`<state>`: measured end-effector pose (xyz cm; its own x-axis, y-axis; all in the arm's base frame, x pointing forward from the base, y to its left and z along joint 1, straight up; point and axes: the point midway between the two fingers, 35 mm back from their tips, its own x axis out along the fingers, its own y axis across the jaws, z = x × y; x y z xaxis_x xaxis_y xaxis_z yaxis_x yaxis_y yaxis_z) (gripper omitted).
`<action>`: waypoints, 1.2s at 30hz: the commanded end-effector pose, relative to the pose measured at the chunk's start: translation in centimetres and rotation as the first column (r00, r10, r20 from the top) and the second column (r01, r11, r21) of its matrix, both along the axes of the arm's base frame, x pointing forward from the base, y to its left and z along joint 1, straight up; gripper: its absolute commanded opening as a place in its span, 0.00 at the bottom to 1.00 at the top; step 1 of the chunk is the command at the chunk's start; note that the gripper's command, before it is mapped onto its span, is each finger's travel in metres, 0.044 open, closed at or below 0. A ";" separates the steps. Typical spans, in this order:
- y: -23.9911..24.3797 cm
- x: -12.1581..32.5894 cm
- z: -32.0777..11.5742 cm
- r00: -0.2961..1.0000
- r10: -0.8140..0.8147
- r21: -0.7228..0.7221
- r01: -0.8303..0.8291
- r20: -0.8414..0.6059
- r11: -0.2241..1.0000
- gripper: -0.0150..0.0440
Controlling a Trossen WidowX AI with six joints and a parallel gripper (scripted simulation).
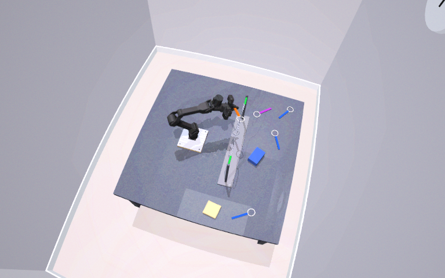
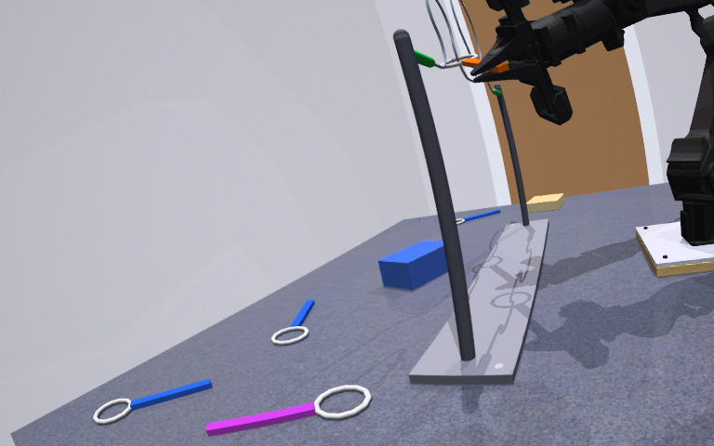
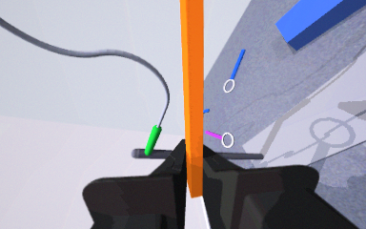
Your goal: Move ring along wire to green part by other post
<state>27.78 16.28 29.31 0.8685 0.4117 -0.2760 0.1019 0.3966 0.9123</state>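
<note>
My gripper (image 1: 236, 107) (image 2: 474, 77) (image 3: 188, 142) is shut on the orange handle (image 1: 237, 112) (image 2: 473, 63) (image 3: 193, 72). The white ring (image 1: 240, 121) at its end is nearly flat and high up. It appears to be around the grey wire (image 3: 168, 95); whether they touch I cannot tell. The ring is out of the wrist view. In the exterior view it is just beside the near green part (image 2: 424, 58) (image 1: 245, 100) (image 3: 152, 140), by the near post (image 2: 434, 152) (image 3: 238, 156). The other green part (image 1: 229, 160) (image 2: 496, 92) is by the far post (image 1: 226, 174) (image 2: 513, 152).
The grey base board (image 1: 225, 178) (image 2: 437, 362) lies under the wire. A blue block (image 1: 256, 156) (image 2: 410, 268), a magenta-handled ring (image 1: 265, 110) (image 2: 263, 418) and several blue-handled rings lie beyond it. A yellow block (image 1: 211, 209) (image 2: 546, 202) lies at the table's front edge.
</note>
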 end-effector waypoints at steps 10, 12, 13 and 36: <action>1.0 0.0 4.8 1.000 0.004 0.310 -0.005 0.003 0.951 0.00; 1.0 0.0 5.5 1.000 0.004 0.353 -0.005 0.004 0.936 0.00; 1.0 0.0 5.9 1.000 0.004 0.374 -0.005 0.004 0.928 0.00; -0.1 0.0 10.7 1.000 0.005 0.599 -0.007 0.006 0.801 0.00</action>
